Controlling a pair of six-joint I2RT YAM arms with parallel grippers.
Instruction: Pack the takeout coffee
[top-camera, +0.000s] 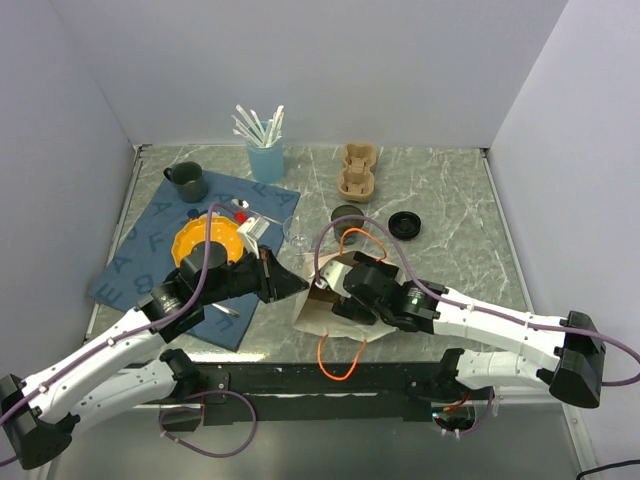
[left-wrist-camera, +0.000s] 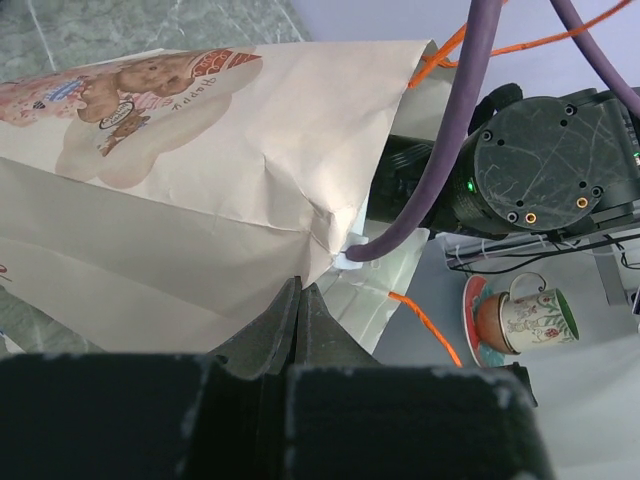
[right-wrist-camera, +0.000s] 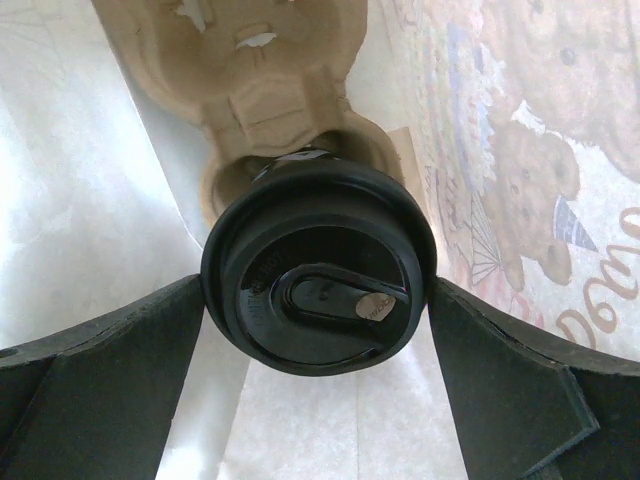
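Observation:
The takeout coffee (right-wrist-camera: 318, 278), a black cup seen lid-on, sits in a pocket of a brown pulp cup carrier (right-wrist-camera: 255, 80) inside the paper bag (top-camera: 322, 305). My right gripper (right-wrist-camera: 318, 300) reaches into the bag, and its two fingers are open on opposite sides of the black lid. In the top view the bag hides the cup. My left gripper (left-wrist-camera: 300, 290) is shut on the edge of the bag's mouth (left-wrist-camera: 330, 255), holding the bear-printed bag (left-wrist-camera: 200, 170) open at the table's front.
On the blue mat (top-camera: 150, 250) are a yellow plate (top-camera: 207, 243) and a dark green mug (top-camera: 188, 180). Behind stand a blue cup of straws (top-camera: 265, 158), a second pulp carrier (top-camera: 356, 170), a clear glass (top-camera: 297, 232), a dark cup (top-camera: 346, 218) and a loose black lid (top-camera: 404, 224).

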